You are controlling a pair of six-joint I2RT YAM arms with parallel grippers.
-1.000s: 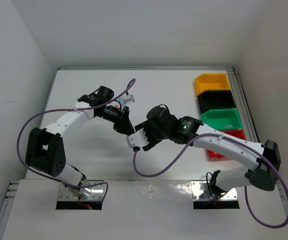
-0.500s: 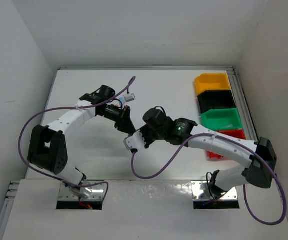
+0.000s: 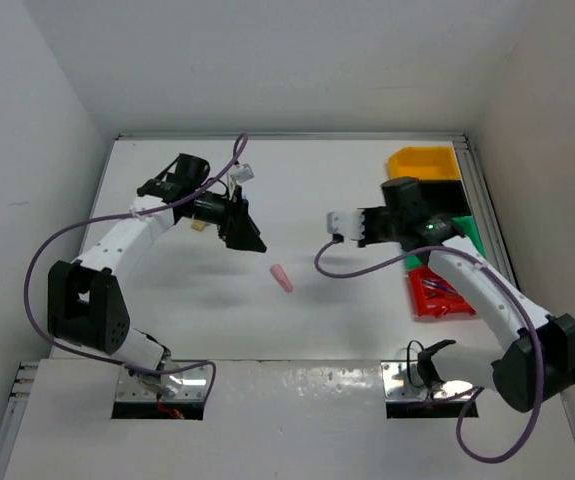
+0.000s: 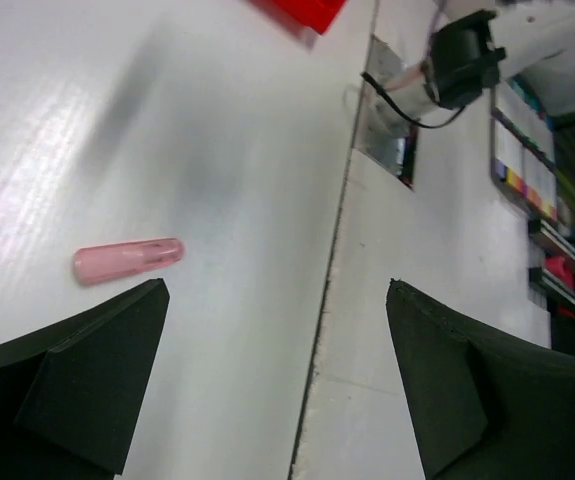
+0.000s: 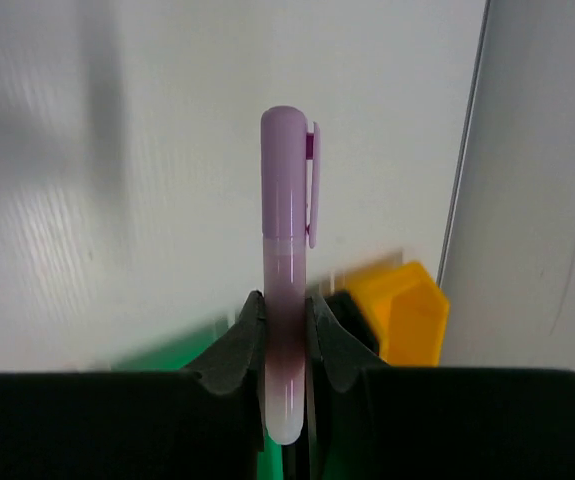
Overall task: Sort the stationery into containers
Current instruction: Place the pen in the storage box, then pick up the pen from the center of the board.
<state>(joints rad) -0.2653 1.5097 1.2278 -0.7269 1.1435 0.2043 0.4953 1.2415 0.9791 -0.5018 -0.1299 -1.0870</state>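
A pink marker [image 3: 282,278] [image 4: 127,260] lies on the white table, in front of my left gripper [image 3: 243,233] [image 4: 277,300], which hangs open and empty above it. My right gripper [image 3: 364,227] [image 5: 285,330] is shut on a lilac marker [image 5: 287,220] that sticks out past its fingertips; it hovers just left of the containers. These stand in a row at the right: yellow bin [image 3: 422,163] [image 5: 407,315], black bin [image 3: 449,197], green bin [image 3: 472,240] [image 5: 167,345] and red bin [image 3: 439,298] [image 4: 302,10]. Red and blue pens lie in the red bin.
The right arm crosses over the black and green bins and hides part of them. A raised metal rail [image 3: 487,200] runs along the table's right edge behind the bins. White walls close the table in at left, back and right.
The two grippers met at the table's middle; now they are apart. The left one opened and moved slightly toward the back, the pink marker lies on the table, and the right one swung toward the bins with the lilac marker.
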